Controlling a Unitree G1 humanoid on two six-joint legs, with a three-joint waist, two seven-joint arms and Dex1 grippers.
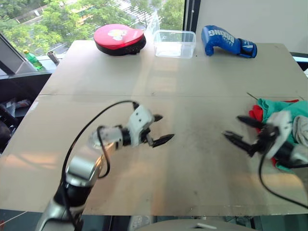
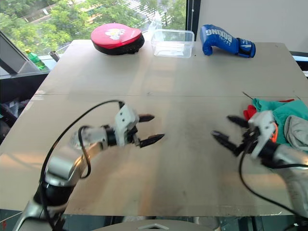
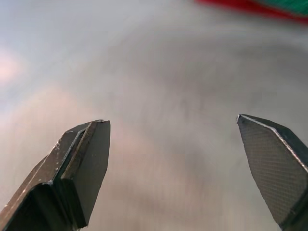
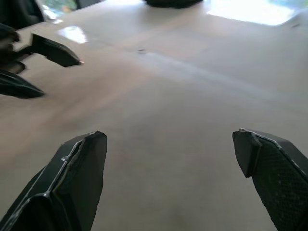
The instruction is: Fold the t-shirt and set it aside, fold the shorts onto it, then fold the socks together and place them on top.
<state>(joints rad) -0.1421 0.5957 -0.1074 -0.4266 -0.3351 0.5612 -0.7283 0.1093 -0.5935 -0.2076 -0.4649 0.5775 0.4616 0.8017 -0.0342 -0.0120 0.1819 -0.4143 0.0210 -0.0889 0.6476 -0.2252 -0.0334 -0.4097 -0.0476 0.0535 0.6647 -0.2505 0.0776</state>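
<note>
**Both grippers spread over bare table, clothes heaped at right edge**

Left gripper (image 1: 160, 129) over the middle of the pale grey-beige table (image 1: 192, 82), black fingers wide apart, holding nothing. Right gripper (image 1: 239, 129) facing it from the right, fingers likewise parted and empty, just beside the clothes heap.

At the table's right edge, crumpled together: teal-green lightweight shorts (image 1: 288, 107) on top, with a bit of orange drawstring showing in the right eye view; a bright red thin t-shirt (image 1: 256, 113) peeking out beneath at the heap's left side; a light grey knit sock (image 1: 302, 129) lying against the shorts. Cannot tell whether both socks are there.

Along the far edge: a clear rectangular plastic container (image 1: 174, 43), lidless, apparently empty; left of it a red round padded mitt with black rim (image 1: 119, 38); right of it a blue boxing glove (image 1: 227, 41). All three well apart from the grippers.
</note>
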